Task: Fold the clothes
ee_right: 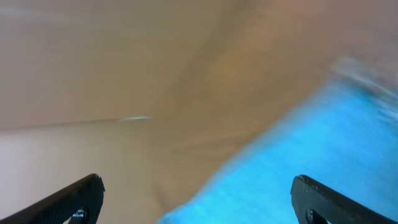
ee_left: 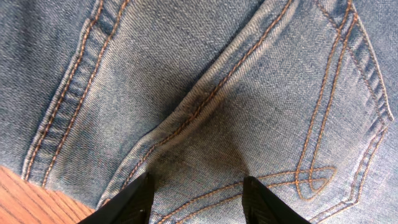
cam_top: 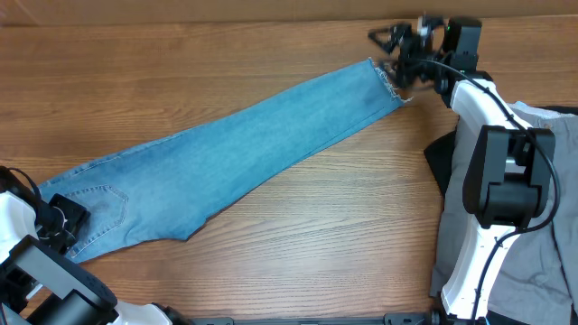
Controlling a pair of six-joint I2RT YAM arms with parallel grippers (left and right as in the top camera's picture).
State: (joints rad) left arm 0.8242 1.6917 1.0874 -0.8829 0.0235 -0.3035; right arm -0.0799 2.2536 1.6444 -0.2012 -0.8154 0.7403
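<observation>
Left claw [ee_left: 198, 180] sits roughly half open on the jeans [cam_top: 244, 144], both fingertips pressed to the denim near the waist end, just below a stitched patch pocket [ee_left: 311, 106]. A raised seam [ee_left: 208, 102] runs up between the tips. Cannot tell whether cloth is actually pinched or only pressed. Right claw [ee_right: 198, 183] is spread wide, nothing between the fingers. Its wrist view is motion-blurred: blue denim smeared across the lower right, tan surface above. Overhead puts the right claw at the far edge of the table [cam_top: 316, 235], just beside the frayed ankle hem [cam_top: 386, 79], contact unclear. Jeans lie flat, stretched out in a long diagonal, waist at near left by the left arm, ankle at far right. Legs look stacked one on the other. Grey trousers [cam_top: 560, 226] heaped at the right edge behind the right arm, black cloth [cam_top: 441, 162] poking out beside them, both apart from the jeans.
</observation>
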